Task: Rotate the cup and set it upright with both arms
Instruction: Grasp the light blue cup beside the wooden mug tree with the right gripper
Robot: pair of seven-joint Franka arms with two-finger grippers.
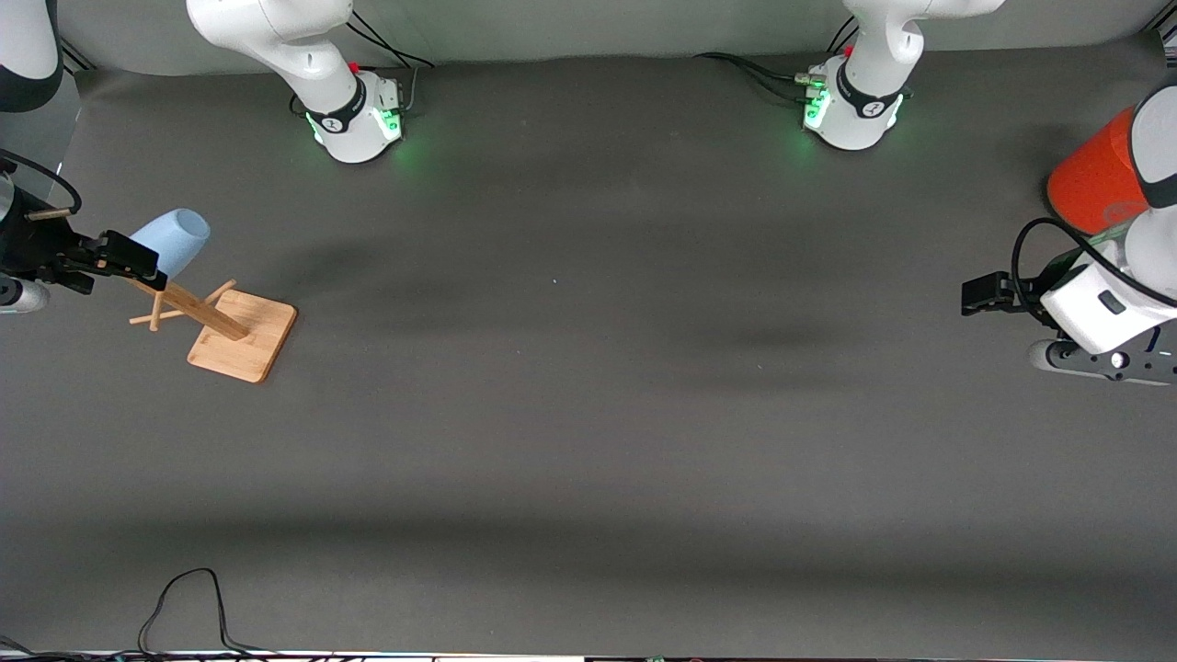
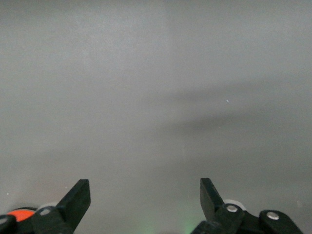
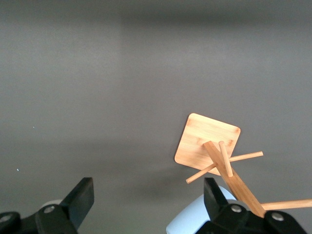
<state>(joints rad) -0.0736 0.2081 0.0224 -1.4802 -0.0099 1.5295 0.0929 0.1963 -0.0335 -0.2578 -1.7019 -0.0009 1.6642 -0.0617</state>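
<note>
The cup (image 1: 171,238) is hanging on a peg of the wooden rack (image 1: 241,333) at the right arm's end of the tabletop (image 1: 588,414), tilted with its base pointing up and away from the rack's square foot. The right gripper (image 1: 138,260) is waiting above the cup, and in the right wrist view the pale-blue wall (image 3: 187,219) is showing just beside one finger (image 3: 214,197). The jaws are standing wide apart there, so the gripper is open and not yet gripping; whether a finger is touching the cup cannot be told.

The left gripper (image 1: 979,294) is waiting well apart from the cup, over bare tabletop at the left arm's end, beside the orange-red can (image 1: 1094,179). It is spread open and holding nothing.

Judging from this, the task is barely beginning: the cup is not yet grasped, lifted off the peg, passed between arms, rotated, or stood upright.
</note>
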